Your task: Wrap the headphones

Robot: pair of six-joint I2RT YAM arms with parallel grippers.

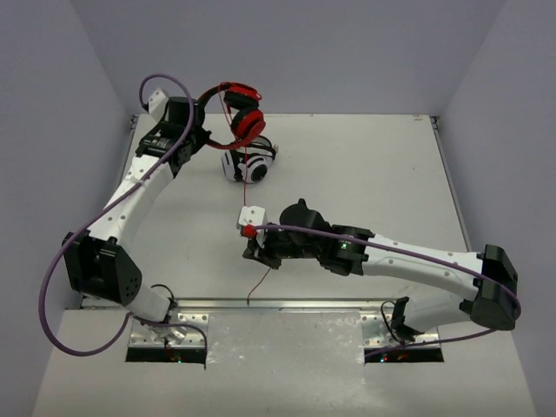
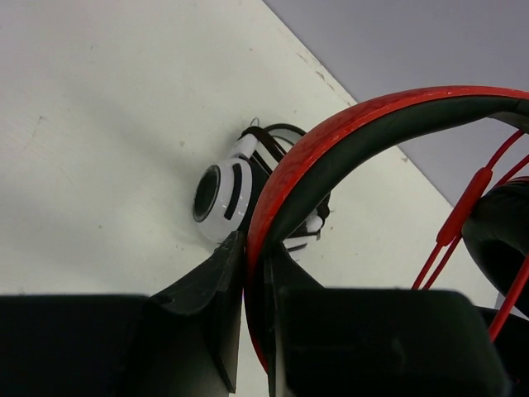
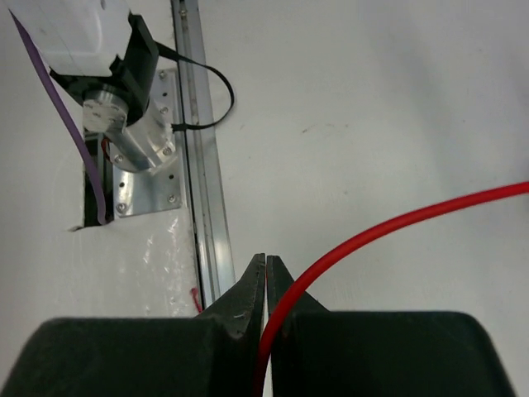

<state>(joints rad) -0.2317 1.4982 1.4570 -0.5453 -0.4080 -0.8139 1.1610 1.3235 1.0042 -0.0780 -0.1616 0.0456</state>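
The red headphones (image 1: 241,117) hang in the air at the far left, above the table. My left gripper (image 1: 207,139) is shut on their red and black headband (image 2: 347,132); its fingertips (image 2: 258,248) pinch the band. The thin red cable (image 2: 463,207) with its inline piece hangs beside the ear pad. It runs down to my right gripper (image 1: 252,248) at mid table. That gripper (image 3: 266,273) is shut on the cable (image 3: 388,227), which curves up to the red headphones. The loose cable end (image 1: 258,282) trails toward the near edge.
White-and-black striped headphones (image 1: 249,163) lie on the table just under the red pair and also show in the left wrist view (image 2: 223,194). A metal rail (image 3: 198,165) and the left arm's base (image 3: 124,107) run along the near table edge.
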